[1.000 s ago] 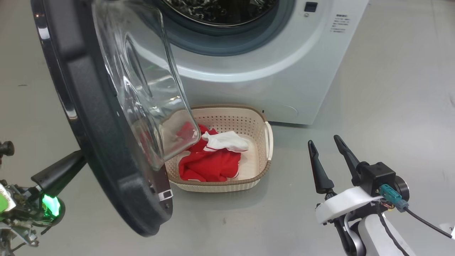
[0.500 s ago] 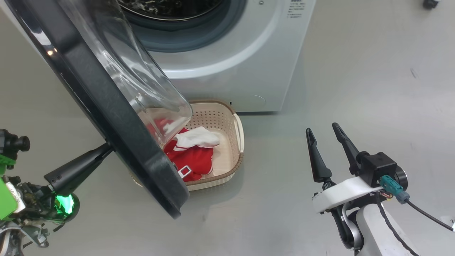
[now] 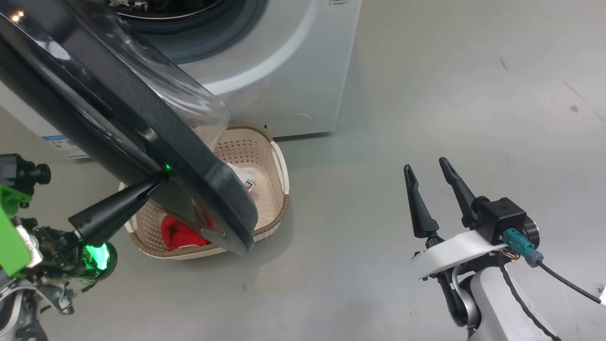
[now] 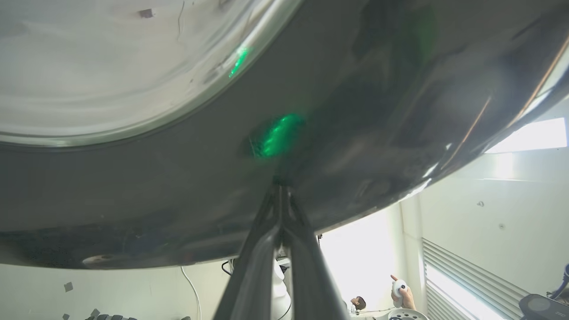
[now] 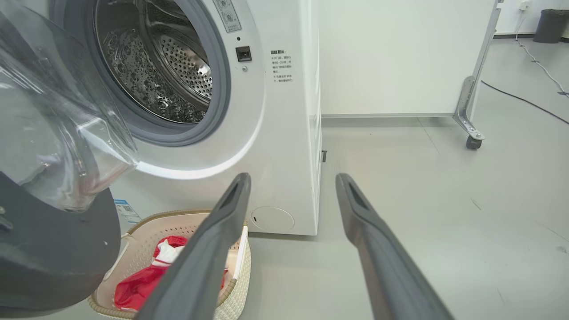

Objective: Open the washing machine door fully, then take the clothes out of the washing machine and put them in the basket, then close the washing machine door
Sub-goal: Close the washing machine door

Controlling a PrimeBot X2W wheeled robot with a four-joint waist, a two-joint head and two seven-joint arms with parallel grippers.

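Note:
The washing machine door (image 3: 142, 118), black-rimmed with a clear glass bowl, stands part open and slants over the basket (image 3: 279, 189). My left gripper (image 3: 161, 177) is shut, and its tip presses on the door's outer black face (image 4: 355, 111); the left wrist view shows the fingertips (image 4: 280, 186) together against it. Red clothes (image 3: 177, 234) lie in the cream basket, mostly hidden by the door. The washing machine (image 3: 284, 71) is white, and its steel drum (image 5: 169, 66) looks bare. My right gripper (image 3: 426, 165) hangs open over the floor to the right, holding nothing.
Grey floor (image 3: 450, 94) spreads to the right of the machine. In the right wrist view a wheeled panel foot (image 5: 473, 142), a floor cable (image 5: 533, 102) and a dark bin (image 5: 551, 24) stand farther back. A person's hand (image 4: 400, 289) holds a controller.
The door has swung toward the machine with my left fingertip against it, and covers more of the basket. The head view has shifted, so the machine sits further left. The right gripper stays open.

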